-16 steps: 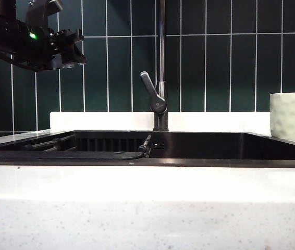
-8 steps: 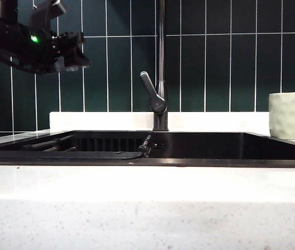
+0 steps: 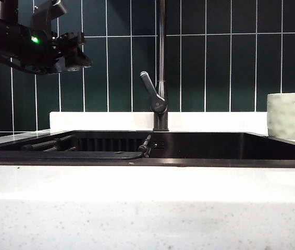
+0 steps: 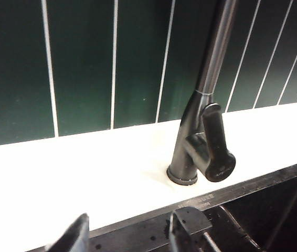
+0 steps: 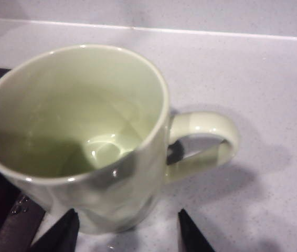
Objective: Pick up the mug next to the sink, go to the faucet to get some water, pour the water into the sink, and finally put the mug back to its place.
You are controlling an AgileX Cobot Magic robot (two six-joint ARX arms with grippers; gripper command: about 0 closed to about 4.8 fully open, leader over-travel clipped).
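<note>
Now: both claws open, nothing gripped.
Right claw (image 5: pixel 125 231) beside mug (image 5: pixel 80 136) on counter (image 5: pixel 274 68); left claw (image 4: pixel 127 233) near faucet (image 4: pixel 206 136), above sink (image 3: pixel 199 146).

Pale upright mug (image 5: pixel 80 142) beside sink (image 3: pixel 199 148)

Glossy ceramic mug (image 5: pixel 85 142); dark metal faucet (image 4: pixel 203 131).

In the exterior view, the mug (image 3: pixel 289 115) on the desk (image 3: pixel 137 208) has slid a little leftward toward the sink (image 3: pixel 199 148). A dark bit of the right arm now pokes in at the picture's right edge beside it. The left claw (image 3: pixel 77 52), high at upper left, has edged slightly rightward.
</note>
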